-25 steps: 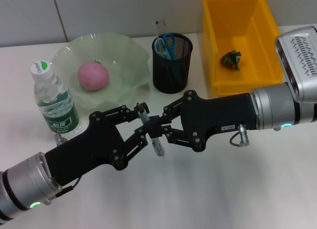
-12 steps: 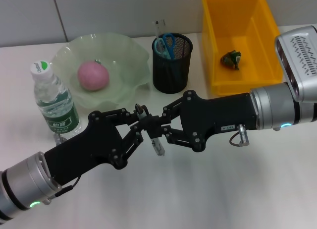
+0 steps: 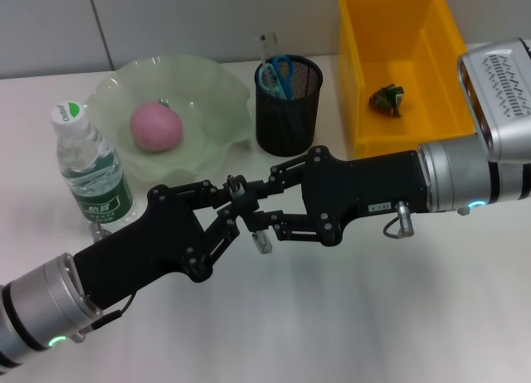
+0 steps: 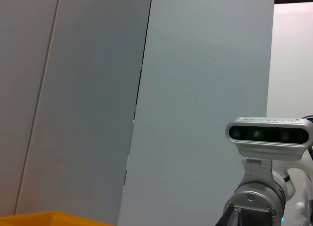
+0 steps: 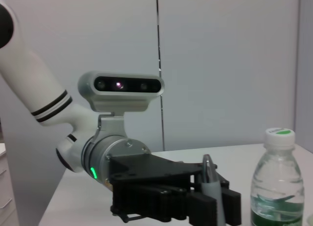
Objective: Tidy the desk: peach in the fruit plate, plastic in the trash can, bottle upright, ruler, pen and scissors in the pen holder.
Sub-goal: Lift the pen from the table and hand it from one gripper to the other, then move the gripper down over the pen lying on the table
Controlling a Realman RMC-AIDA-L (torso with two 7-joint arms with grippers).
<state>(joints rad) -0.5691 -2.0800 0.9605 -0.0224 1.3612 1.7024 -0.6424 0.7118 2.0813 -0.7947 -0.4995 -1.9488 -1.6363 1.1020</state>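
- Above mid-table, the left gripper [image 3: 235,202] and right gripper [image 3: 264,214] meet, the right's fingers opening, the left's pinched on one grey pen [image 3: 251,220], held upright off the surface.
- Behind them stands the black mesh pen holder [image 3: 288,109], holding blue-handled scissors [image 3: 276,73].
- Peach [image 3: 155,126] lies in the green fruit plate [image 3: 217,109]; bottle [image 3: 91,172] stands upright.

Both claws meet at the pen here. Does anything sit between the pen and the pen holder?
Nothing visible does. The pen is held above the table where the left claw and right claw meet, in front of the pen holder. Only bare table lies between; the holder's top is open beside the scissors.
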